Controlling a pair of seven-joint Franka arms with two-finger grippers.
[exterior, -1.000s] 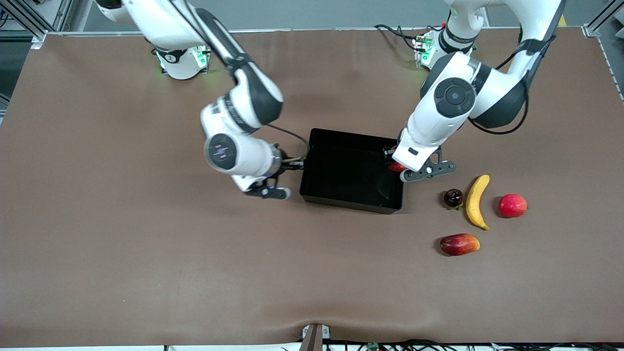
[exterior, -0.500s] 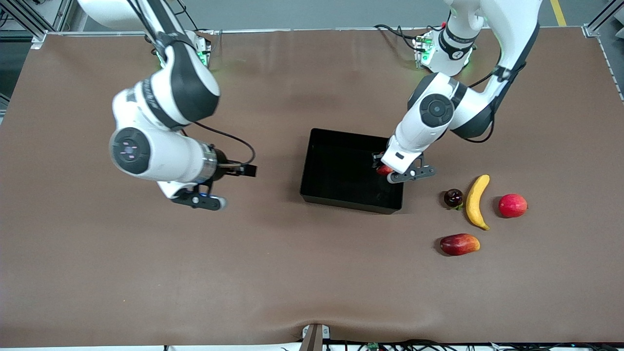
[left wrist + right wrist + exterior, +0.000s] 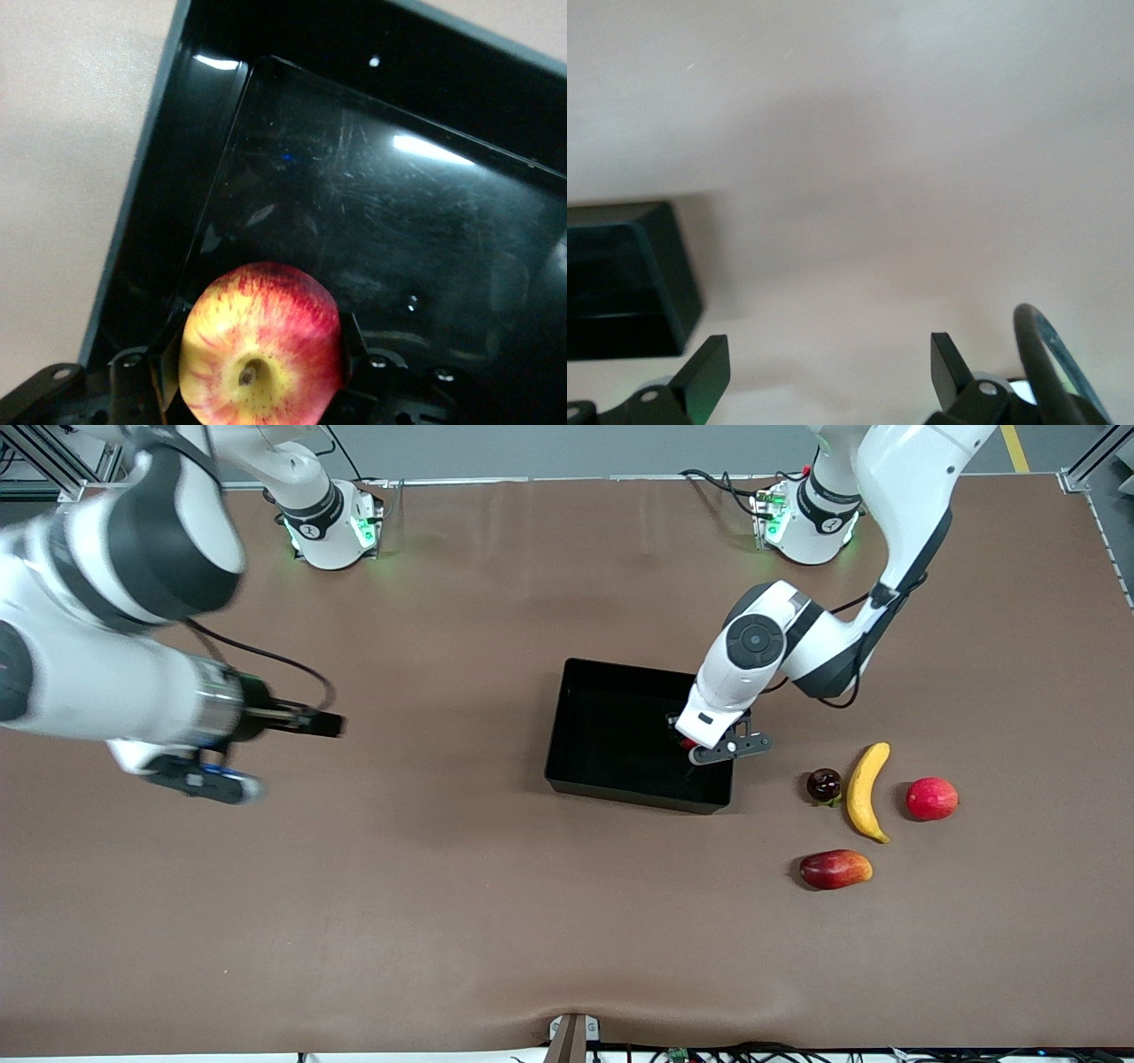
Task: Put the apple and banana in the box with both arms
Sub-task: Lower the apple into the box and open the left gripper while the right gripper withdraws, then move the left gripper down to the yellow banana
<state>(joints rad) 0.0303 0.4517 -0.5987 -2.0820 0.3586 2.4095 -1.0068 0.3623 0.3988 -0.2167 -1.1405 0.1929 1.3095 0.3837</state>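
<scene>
Red-orange long fruit (image 3: pixel 834 869), smooth skin, lies nearest the front camera on the brown matte table cover (image 3: pixel 496 921).

Banana (image 3: pixel 866 792): yellow, curved, dark at both tips, flat on the cover toward the left arm's end, outside the box. A small dark round fruit (image 3: pixel 824 784) sits just beside it on the box side; a plain pink-red round fruit (image 3: pixel 931 798) lies near it on its outer side.

Box (image 3: pixel 567 775): glossy black plastic, shallow, rectangular, floor scuffed with fine scratches (image 3: pixel 416 212).

Apple (image 3: pixel 260 343): small, round, red streaked over yellow, mottled yellow around the dark stem dimple. It is clamped between the two black fingers (image 3: pixel 131 382) of the left gripper (image 3: pixel 691 746), low inside the box at the end toward the left arm.

Right gripper (image 3: pixel 824 367): jaws spread wide, holding nothing, over bare cover well apart from the box, toward the right arm's end (image 3: pixel 202 778).
</scene>
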